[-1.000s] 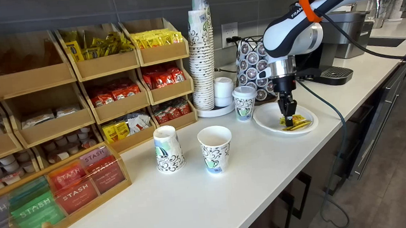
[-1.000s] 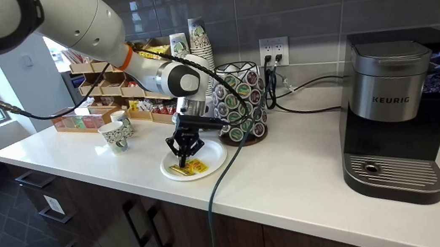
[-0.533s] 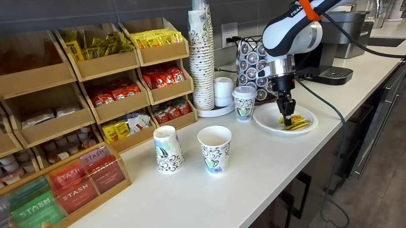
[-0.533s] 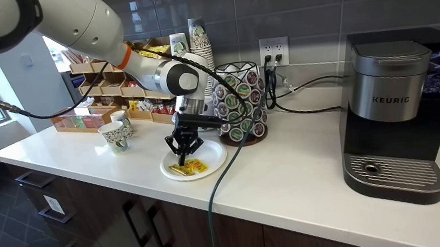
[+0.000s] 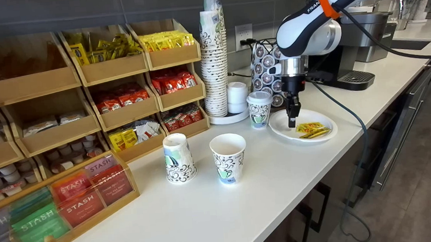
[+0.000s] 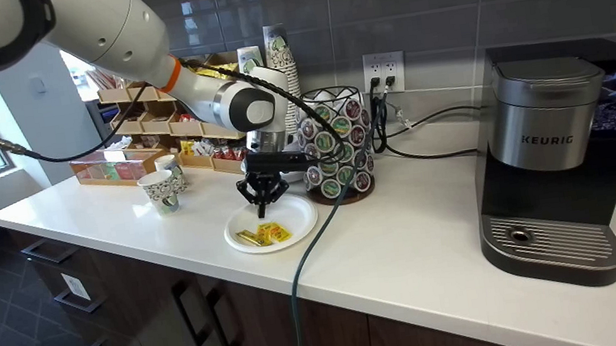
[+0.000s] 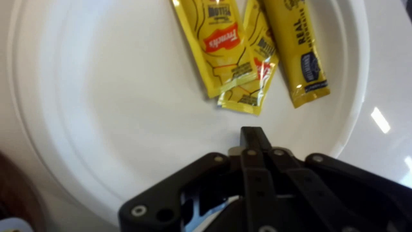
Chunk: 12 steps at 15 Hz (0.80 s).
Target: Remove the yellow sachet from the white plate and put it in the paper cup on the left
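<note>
Paper cup [image 5: 179,157], bottom-up, is standing leftmost of the cups in an exterior view; just right of it a mouth-up cup [image 5: 228,160] is waiting, likely the target. Next, the gripper [image 5: 292,124] is backing leftward off the yellow sachets [image 5: 310,127], its fingers resting together on nothing; the sachets are lying on the white plate [image 5: 281,127], apparently unmoved, so the pick is probably remaining undone. Which sachet is meant is staying unclear. In the wrist view, long axes are running thus: the overlying French's sachet [image 7: 219,45] down and slightly right, the partly covered French's sachet [image 7: 264,53] down-left, the mayonnaise sachet [image 7: 297,51] down-right, lower ends pointing toward the gripper.
</note>
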Available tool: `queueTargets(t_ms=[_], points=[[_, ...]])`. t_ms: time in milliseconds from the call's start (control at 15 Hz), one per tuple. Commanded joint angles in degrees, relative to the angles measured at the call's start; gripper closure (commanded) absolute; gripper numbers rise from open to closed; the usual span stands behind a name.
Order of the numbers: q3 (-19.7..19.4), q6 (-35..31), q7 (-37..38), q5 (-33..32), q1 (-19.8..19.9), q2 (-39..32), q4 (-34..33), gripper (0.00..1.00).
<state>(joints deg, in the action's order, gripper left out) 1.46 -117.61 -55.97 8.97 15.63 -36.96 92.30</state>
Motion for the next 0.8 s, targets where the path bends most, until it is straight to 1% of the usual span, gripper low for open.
queueTargets(t_ms=[0, 133, 200, 333, 733], points=[[0.20, -9.32, 4.11, 2.86, -0.06, -0.38, 1.70, 1.00], [0.03, -14.28, 8.94, 4.24, -0.44, -0.59, 2.45, 1.00], [-0.01, -15.61, 11.05, 4.43, -0.54, -0.76, 2.63, 1.00], [-1.05, -18.15, 17.91, 3.45, -1.67, -0.82, 3.55, 1.00], [-4.00, -21.23, 38.64, -0.67, -4.62, 0.05, 6.35, 1.00]])
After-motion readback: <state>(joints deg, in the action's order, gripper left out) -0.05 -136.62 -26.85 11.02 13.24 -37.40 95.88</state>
